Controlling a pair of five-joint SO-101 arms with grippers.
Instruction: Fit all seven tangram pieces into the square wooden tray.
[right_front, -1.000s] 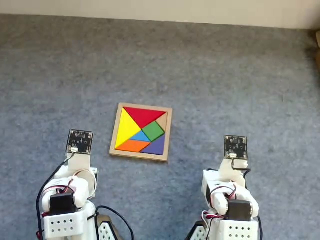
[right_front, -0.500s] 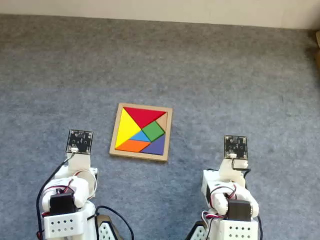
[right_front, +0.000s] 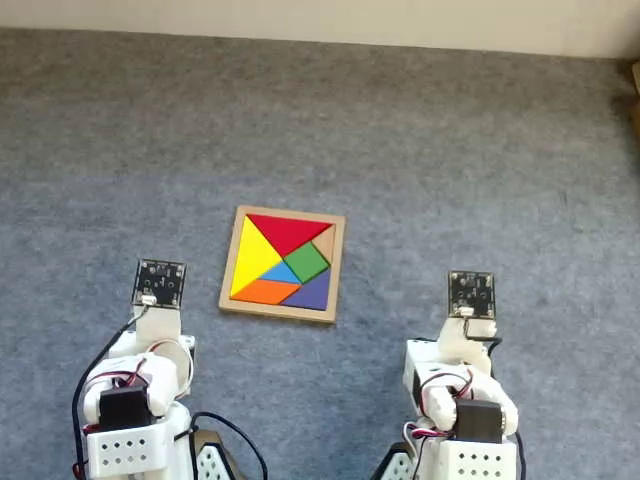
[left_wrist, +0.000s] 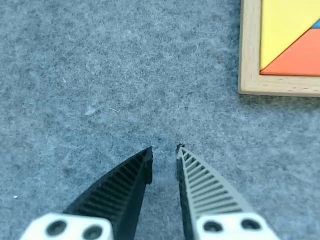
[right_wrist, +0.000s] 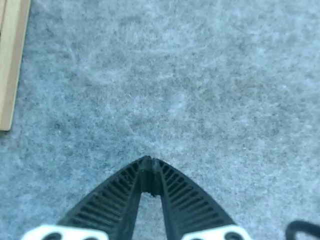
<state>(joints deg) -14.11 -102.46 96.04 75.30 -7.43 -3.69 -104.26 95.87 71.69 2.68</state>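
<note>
One square wooden tray (right_front: 278, 309) is being shown lying flat on the grey carpeted table (right_front: 450, 150), slightly turned, in front of and between the two arms. Six coloured pieces are being counted inside it, fitted edge to edge: one red triangle (right_front: 288, 232) along the far side, one yellow triangle (right_front: 254, 257) on the left, one green square (right_front: 307, 262) right of the middle, one small blue triangle (right_front: 281, 273) in the middle, one orange piece (right_front: 265, 291) and one purple piece (right_front: 313, 291) side by side along the near side. A seventh field, between the red triangle, the green square and the right rim, is being seen as wood-coloured; whether it is a piece or bare tray floor cannot be told.

The left arm (right_front: 135, 385) and the right arm (right_front: 458, 385) are being held low at the near edge, well apart from the tray. The left gripper (left_wrist: 164, 150) is being kept over bare carpet with a narrow gap between its two fingers and nothing held; a tray corner (left_wrist: 248, 50) is lying near it. The right gripper (right_wrist: 150, 162) is being held closed, tips touching, empty, with the tray edge (right_wrist: 11, 65) off to one side.
</note>
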